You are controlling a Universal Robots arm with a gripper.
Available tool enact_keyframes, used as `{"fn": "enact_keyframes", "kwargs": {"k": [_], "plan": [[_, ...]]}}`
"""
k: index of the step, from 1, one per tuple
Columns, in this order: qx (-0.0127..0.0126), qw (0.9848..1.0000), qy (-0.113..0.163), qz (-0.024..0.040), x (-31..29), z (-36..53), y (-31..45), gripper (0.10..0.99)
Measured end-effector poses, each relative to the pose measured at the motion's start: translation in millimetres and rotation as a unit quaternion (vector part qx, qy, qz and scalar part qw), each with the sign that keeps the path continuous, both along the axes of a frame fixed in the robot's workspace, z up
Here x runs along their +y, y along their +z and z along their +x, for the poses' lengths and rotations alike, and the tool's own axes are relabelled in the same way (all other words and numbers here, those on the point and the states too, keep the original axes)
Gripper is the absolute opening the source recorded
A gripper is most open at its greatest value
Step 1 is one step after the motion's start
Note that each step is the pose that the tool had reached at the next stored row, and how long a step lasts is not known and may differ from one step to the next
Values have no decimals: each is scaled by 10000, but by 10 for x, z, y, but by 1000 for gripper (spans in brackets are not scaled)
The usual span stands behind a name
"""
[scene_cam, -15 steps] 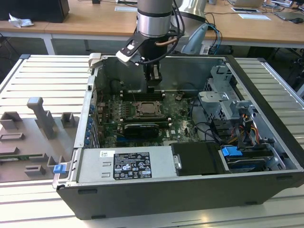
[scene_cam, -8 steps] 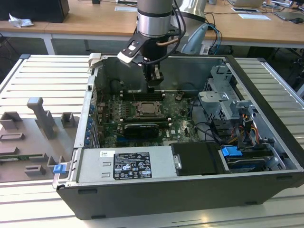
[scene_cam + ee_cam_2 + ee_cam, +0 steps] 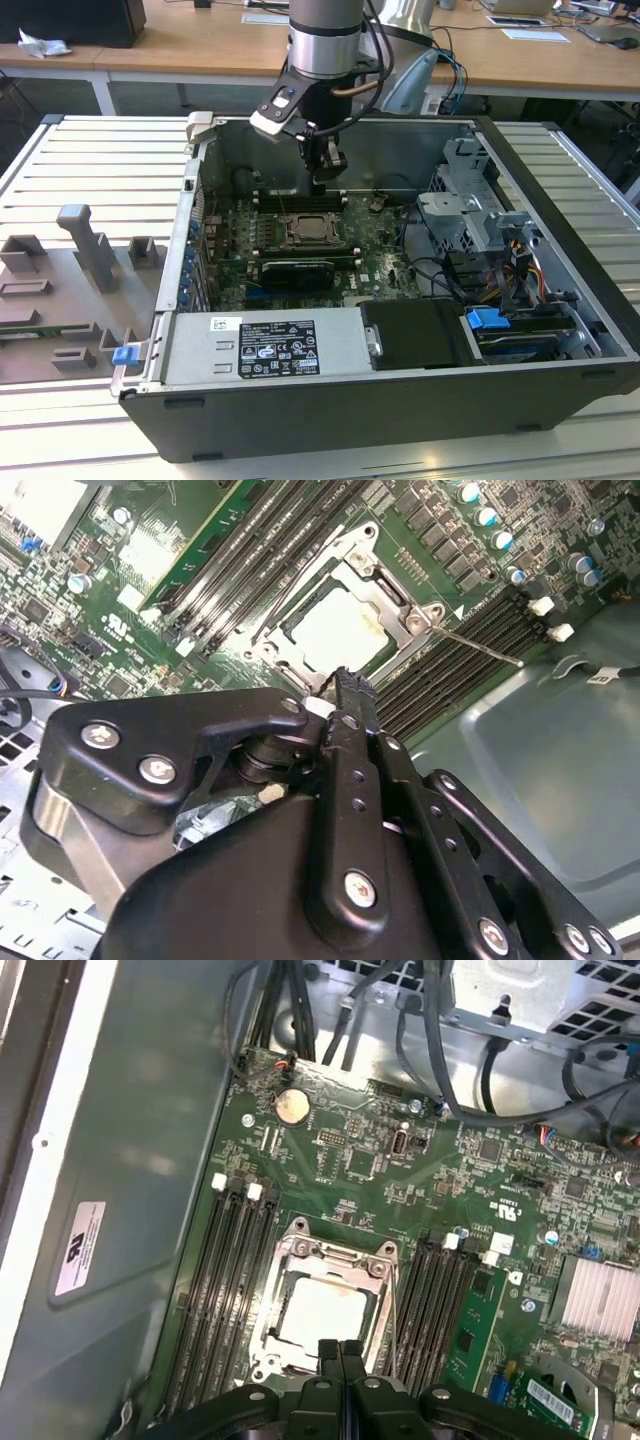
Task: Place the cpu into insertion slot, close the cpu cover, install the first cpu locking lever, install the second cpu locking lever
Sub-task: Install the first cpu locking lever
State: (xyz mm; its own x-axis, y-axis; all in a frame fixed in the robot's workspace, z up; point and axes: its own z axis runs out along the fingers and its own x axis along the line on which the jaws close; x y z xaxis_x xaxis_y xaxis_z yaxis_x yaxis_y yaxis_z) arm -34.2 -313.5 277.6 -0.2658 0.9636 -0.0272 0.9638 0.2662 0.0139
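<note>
Closest in, the gripper (image 3: 340, 1352) has its two black fingers pressed together with nothing between them, the tips hanging just beside one edge of the insertion slot (image 3: 312, 232). The cpu (image 3: 320, 1310) sits in that slot. Its pale metal top shows through the window of the cpu cover (image 3: 386, 1295), which looks to me to be lying flat over it. I'd judge the first two steps done. In the second wrist view a thin metal lever (image 3: 478, 647) sticks out from a corner of the slot across the memory slots (image 3: 450, 665) beside it. To me that suggests at least one locking lever is not yet latched. The other I can't judge. As for writing, a white label (image 3: 277, 349) sits on the power supply, well clear of the slot. A white sticker (image 3: 88, 1247) is on the case wall beyond the slot's flanking memory slots. I can't make out the print on either.
</note>
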Motion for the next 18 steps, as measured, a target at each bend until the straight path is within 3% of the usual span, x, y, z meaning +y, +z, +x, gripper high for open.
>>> {"fn": "enact_keyframes", "kwargs": {"k": [18], "plan": [[0, 9985, 541, 0, 0, 0, 0, 106]]}}
